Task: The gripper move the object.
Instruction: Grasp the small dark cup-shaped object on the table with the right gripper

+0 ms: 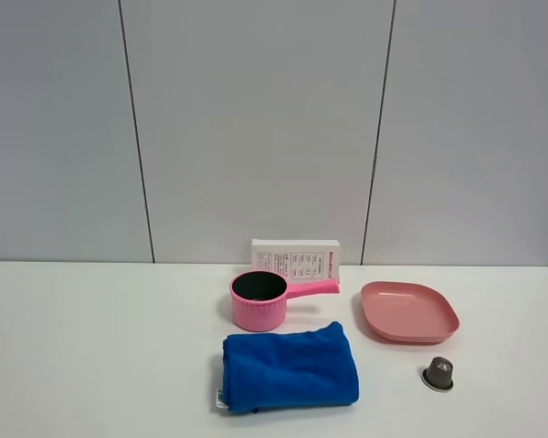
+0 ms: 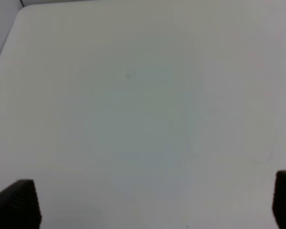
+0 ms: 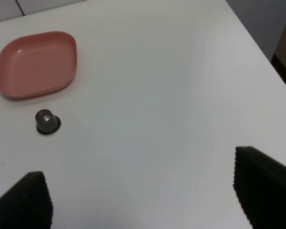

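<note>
The grey-brown coffee capsule (image 1: 438, 373) stands rim-down on the white table at the front right, just in front of the pink plate (image 1: 409, 311). It also shows in the right wrist view (image 3: 47, 121), near the plate (image 3: 37, 64). My right gripper (image 3: 143, 198) is open and empty, its dark fingertips (image 3: 262, 188) wide apart, well away from the capsule. My left gripper (image 2: 152, 202) is open and empty over bare table, only its fingertips (image 2: 19, 202) showing. Neither gripper shows in the exterior high view.
A pink saucepan (image 1: 260, 299) with its handle pointing right stands mid-table. A folded blue towel (image 1: 289, 368) lies in front of it. A white box (image 1: 295, 258) stands behind it by the wall. The table's right edge (image 3: 257, 45) is near.
</note>
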{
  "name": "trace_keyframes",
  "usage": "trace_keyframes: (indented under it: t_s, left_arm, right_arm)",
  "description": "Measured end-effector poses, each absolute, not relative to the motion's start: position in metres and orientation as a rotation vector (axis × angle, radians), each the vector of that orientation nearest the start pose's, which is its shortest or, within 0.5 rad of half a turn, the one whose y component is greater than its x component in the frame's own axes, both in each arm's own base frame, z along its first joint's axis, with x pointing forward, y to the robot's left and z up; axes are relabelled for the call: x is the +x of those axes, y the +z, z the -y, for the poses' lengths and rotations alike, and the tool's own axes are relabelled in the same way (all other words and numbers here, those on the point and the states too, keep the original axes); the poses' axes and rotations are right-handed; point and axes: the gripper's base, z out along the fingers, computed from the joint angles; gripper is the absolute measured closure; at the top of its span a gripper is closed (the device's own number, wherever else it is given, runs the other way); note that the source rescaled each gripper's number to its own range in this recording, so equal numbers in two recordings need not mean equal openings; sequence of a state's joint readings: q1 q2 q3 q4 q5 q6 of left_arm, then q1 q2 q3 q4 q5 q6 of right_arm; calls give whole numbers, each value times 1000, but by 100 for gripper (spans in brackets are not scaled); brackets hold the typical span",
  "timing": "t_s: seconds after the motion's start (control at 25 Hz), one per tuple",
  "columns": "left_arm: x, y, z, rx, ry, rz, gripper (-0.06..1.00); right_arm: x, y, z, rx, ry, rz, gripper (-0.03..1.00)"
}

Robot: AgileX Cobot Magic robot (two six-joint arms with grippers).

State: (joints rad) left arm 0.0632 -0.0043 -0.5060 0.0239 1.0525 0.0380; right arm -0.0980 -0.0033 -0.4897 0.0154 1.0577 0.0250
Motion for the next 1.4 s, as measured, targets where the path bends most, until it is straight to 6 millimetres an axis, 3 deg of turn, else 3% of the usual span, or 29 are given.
trace_keyframes:
  t_s: [0.04,1.0,1.12,1.24,1.4]
  left_arm:
    - [-6,280,-2,-27,92,-2027,-6]
    - [-6,280,-2,-27,92,-2027,-6]
    - [-6,280,-2,-27,92,-2027,-6]
    - [-6,280,-2,-27,92,-2027,-6]
    - [-6,280,-2,-27,92,-2027,-6]
  right_arm:
    - [-4,275,-2,125,-27,-2044,4]
    - [-2,275,-4,115,5,-2057,4]
    - [13,281,-10,-17,50,-2137,4]
    - [40,301,-18,-240,104,-2181,4]
    - [81,331,-24,-355,209,-2181,5]
